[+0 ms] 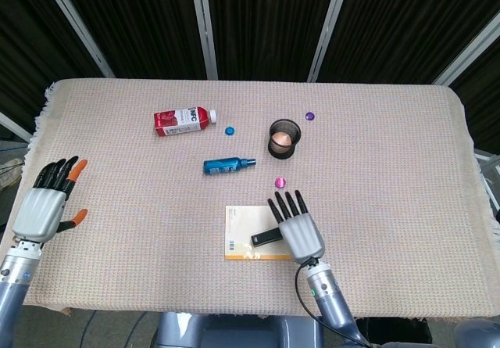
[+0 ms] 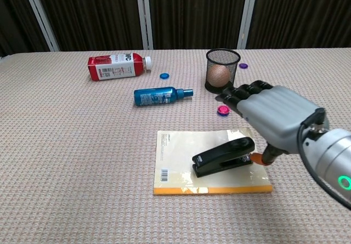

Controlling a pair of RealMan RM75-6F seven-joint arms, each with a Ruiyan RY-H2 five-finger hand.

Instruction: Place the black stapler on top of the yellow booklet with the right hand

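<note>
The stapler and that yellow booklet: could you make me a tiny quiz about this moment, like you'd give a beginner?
1. True or false: the black stapler lies on the yellow booklet.
2. Which hand is nearest the stapler? A) left hand B) right hand
3. Fill in: the mesh cup holds a round, ____-coloured object.

Key
1. True; it rests flat on the cover.
2. B; its fingers are spread, just to the stapler's right, holding nothing.
3. Tan. What the object is cannot be told for sure.
</note>
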